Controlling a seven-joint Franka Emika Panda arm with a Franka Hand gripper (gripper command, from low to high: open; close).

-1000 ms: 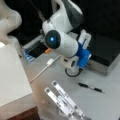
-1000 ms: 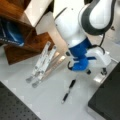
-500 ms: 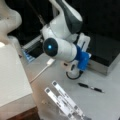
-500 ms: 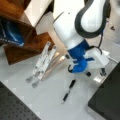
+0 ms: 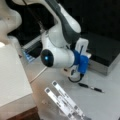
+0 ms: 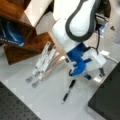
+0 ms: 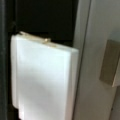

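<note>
My gripper (image 6: 96,74) hangs low over the grey table at the end of the white arm, below a blue wrist mount (image 6: 79,65). In a front view the white hand (image 5: 82,47) points at a black box (image 5: 105,50). A black pen (image 6: 68,92) lies on the table just in front of the wrist, also showing as the pen (image 5: 90,87). The wrist view is filled by a white block (image 7: 42,80) against a dark gap, with a grey wall (image 7: 95,75) and one tan finger pad (image 7: 110,62) to its right.
A folded metal stand (image 5: 63,100) lies near the pen, seen as the stand (image 6: 42,63) in both front views. A wooden shelf (image 6: 22,30) holds a blue book (image 6: 11,33). A white box (image 5: 12,75) sits at a front view's left.
The wrist and its blue mount have sunk a little toward the table and the pen. The pen and the stand have not moved.
</note>
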